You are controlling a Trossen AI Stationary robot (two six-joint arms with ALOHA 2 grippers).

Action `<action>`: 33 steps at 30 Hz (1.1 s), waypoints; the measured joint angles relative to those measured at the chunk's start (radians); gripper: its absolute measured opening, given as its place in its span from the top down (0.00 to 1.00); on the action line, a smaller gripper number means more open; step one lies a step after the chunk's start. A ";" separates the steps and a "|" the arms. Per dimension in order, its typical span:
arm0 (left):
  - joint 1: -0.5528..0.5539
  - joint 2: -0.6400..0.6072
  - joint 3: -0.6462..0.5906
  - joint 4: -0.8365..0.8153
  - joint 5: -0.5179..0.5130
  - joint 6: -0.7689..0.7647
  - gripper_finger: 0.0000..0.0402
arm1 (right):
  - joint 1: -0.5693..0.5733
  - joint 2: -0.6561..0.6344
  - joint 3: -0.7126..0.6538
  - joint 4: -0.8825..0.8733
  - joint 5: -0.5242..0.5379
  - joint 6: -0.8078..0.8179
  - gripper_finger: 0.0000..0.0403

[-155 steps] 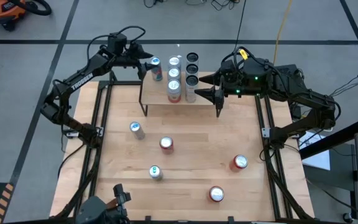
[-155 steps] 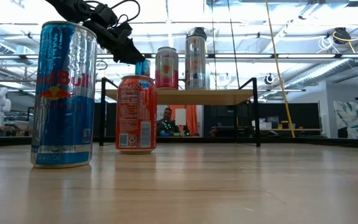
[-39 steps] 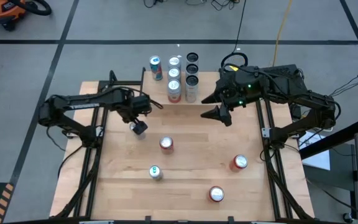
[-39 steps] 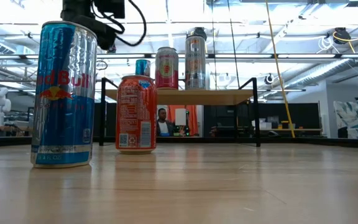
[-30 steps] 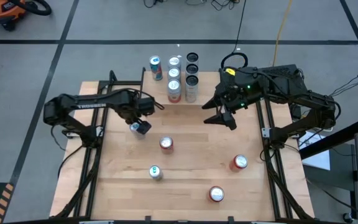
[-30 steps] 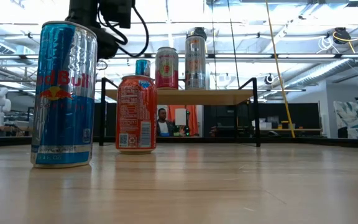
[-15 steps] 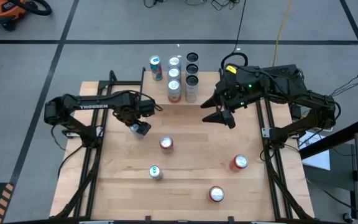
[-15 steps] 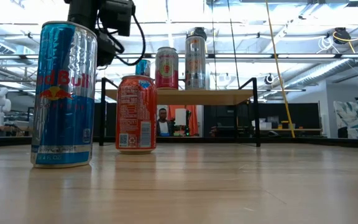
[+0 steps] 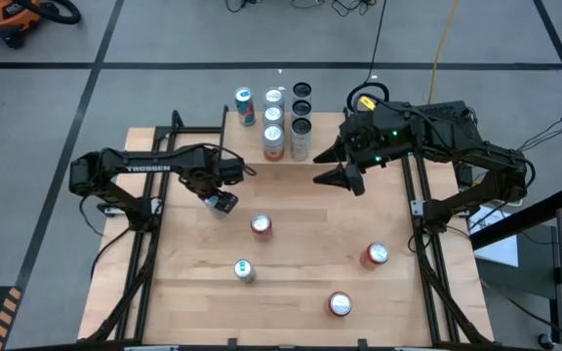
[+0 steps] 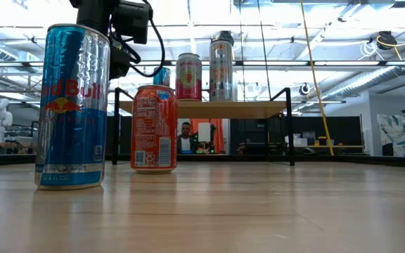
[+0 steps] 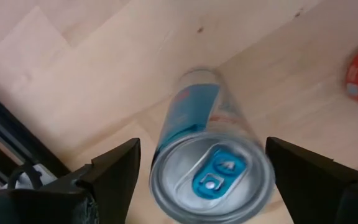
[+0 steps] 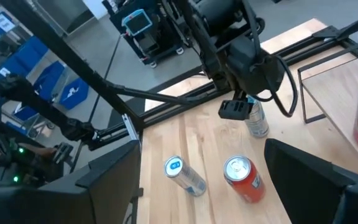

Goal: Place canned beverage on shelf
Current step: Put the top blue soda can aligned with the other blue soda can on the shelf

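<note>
A slim blue-and-silver can (image 11: 213, 177) stands upright on the wooden table (image 9: 301, 210), toward its left side. My left gripper (image 11: 204, 168) points straight down over the can (image 9: 219, 202), open, one finger on each side of its top; I cannot tell whether they touch it. The low view hides this can behind a nearer blue can (image 10: 72, 105). The shelf (image 10: 209, 109) at the far edge carries several cans (image 9: 274, 122). My right gripper (image 9: 342, 178) hangs open and holds nothing, above the table by the shelf's right end.
Loose cans stand on the table: a red one (image 9: 260, 225), a blue one (image 9: 244, 270) and two red ones (image 9: 376, 254), (image 9: 340, 304) toward the near right. Black frame rails (image 9: 154, 234) run along both sides. Bare wood lies between the slim can and the shelf.
My left gripper has moved from the shelf down to over the slim can and turned a long way. The can has stayed where it was. My right gripper has tipped slightly in place.
</note>
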State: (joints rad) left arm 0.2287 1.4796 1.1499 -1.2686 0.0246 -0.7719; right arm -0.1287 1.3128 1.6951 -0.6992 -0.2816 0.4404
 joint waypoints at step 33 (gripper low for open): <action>-0.011 -0.002 -0.005 -0.021 0.108 0.072 0.44 | 0.000 0.000 0.000 0.000 0.050 0.012 0.20</action>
State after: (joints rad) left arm 0.2178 1.4773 1.1447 -1.2900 0.1322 -0.6995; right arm -0.1287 1.3128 1.6951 -0.6994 -0.2317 0.4526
